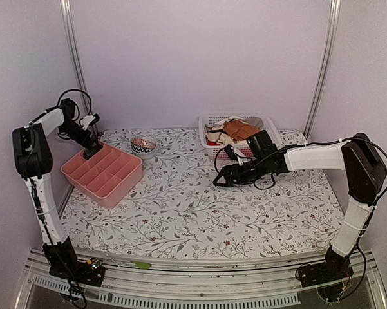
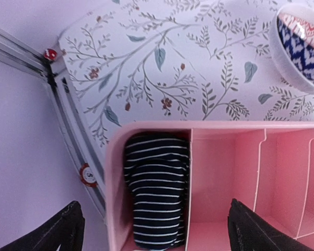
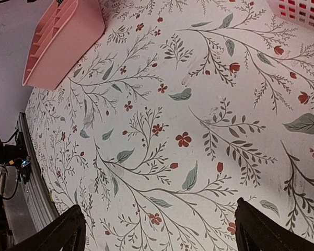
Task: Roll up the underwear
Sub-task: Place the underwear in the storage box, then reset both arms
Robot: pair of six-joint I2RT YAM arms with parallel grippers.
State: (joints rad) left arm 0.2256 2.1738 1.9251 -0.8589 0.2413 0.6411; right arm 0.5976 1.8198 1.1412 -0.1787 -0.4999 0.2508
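left wrist view / task thing: the underwear (image 2: 157,198) sits rolled in the end compartment of the pink organizer (image 2: 198,126), at the organizer's corner nearest the tabletop (image 2: 198,68) left edge
left wrist view / fingers: left fingers (image 2: 60,232) spread wide, one on each side of the roll, touching nothing
left wrist view / key relation: roll lies straight under the gap between the fingers; its long axis runs along the compartment, crosswise to the line between the fingertips
left wrist view / nearby: bowl (image 2: 303,47) on the tabletop just past the organizer's far wall
right wrist view / fingers: right fingers (image 3: 62,235) spread wide, nothing between them, bare tabletop below
right wrist view / surroundings: organizer far off at the view's upper left, white basket (image 3: 303,13) corner at upper right; underwear not visible
top view / left arm: elbow high, wrist pitched down over the organizer's far-left corner, near the tabletop's left edge; roll partly visible under the wrist
top view / right arm: stretched low from the right edge toward the middle, just in front of the basket at the far right
top view / nearer arm: left, directly above; right well apart
judgement / progress: roll looks finished and stowed
judgement / next move: likely a straight lift of the left arm, keeping the fingers off the compartment walls
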